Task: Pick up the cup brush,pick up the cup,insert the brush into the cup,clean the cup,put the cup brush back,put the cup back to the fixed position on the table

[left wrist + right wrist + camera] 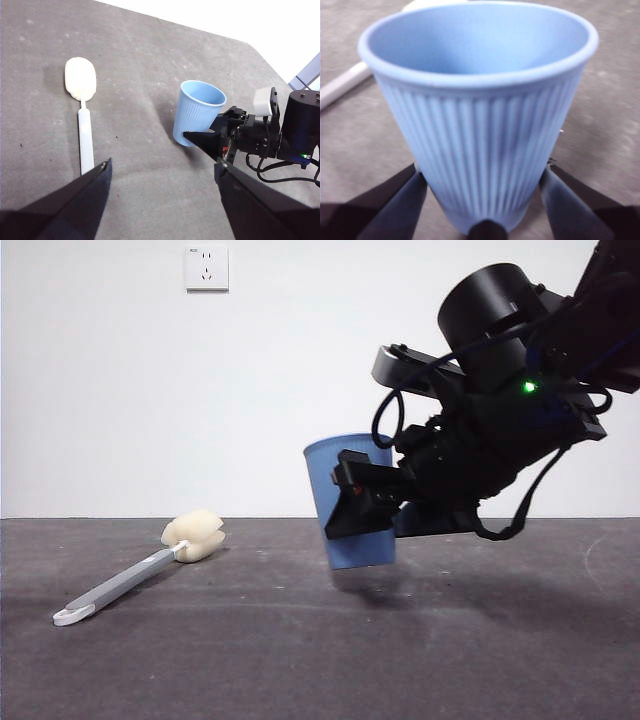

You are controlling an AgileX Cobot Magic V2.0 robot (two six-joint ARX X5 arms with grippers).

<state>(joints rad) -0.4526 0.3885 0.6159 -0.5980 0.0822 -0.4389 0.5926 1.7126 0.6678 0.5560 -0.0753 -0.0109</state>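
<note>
The blue ribbed cup [345, 485] hangs slightly tilted just above the table [300, 660], with its mouth up. My right gripper [362, 502] comes in from the right and is shut on its lower half. In the right wrist view the cup [480, 115] fills the picture between the jaws of the right gripper [480, 177]. The cup brush [130, 580] lies flat at the left, its cream sponge head [193, 535] toward the back. My left gripper [162, 164] is open and empty, high above the table on the near side of the brush [82, 115] and the cup [197, 112].
A white wall with a socket [206, 267] stands behind the table. The table's far edge and cut corner [250, 45] show in the left wrist view. The right arm's dark body [520, 410] and cables fill the upper right.
</note>
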